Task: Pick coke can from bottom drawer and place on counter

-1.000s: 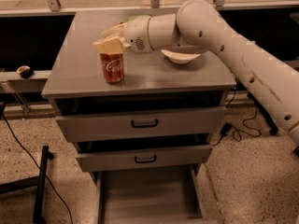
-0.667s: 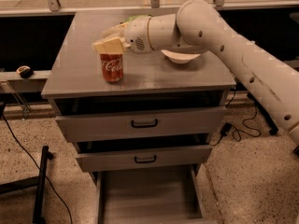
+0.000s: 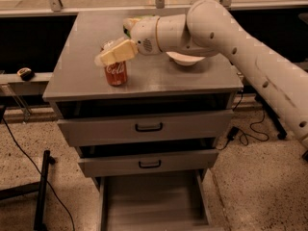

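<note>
The coke can (image 3: 116, 74) stands upright on the counter (image 3: 77, 76), near its front left. My gripper (image 3: 115, 52) is right over the can, at its top, and hides the silver lid. The arm reaches in from the right across the counter. I cannot tell whether the gripper touches the can. The bottom drawer (image 3: 154, 203) is pulled open below the cabinet, and the part of its grey floor in view is bare.
A white bowl (image 3: 185, 58) sits on the counter behind the arm. Something green (image 3: 128, 26) lies behind the wrist. Two closed drawer fronts (image 3: 147, 127) with black handles sit above the open drawer. A black stand (image 3: 42, 191) and cables are on the floor at the left.
</note>
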Robot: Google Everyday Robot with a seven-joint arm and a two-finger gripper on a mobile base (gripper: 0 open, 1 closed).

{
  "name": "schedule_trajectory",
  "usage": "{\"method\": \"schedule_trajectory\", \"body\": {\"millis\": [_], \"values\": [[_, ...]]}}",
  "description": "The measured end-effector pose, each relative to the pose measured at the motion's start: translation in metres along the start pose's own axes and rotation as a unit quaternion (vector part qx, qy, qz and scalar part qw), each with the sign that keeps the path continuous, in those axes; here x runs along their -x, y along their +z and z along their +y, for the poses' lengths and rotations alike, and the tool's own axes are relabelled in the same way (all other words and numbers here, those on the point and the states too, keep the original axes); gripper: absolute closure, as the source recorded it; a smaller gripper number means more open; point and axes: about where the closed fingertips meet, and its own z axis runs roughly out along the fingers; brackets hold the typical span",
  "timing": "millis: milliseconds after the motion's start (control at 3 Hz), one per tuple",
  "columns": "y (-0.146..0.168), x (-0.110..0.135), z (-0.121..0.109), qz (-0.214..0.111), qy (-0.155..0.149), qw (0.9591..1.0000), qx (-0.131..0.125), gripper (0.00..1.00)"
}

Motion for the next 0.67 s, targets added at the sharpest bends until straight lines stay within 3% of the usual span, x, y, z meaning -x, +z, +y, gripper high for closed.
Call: {"method": "schedule_trajectory", "body": {"millis": [333,667], "values": [[-0.0337,-0.0003,0.0014,0.005,-0.041,0.9989,-0.022,0.0],[-0.0422,-0.0028,-0.0023,0.007,-0.045,0.9986,-0.029,0.0]]}}
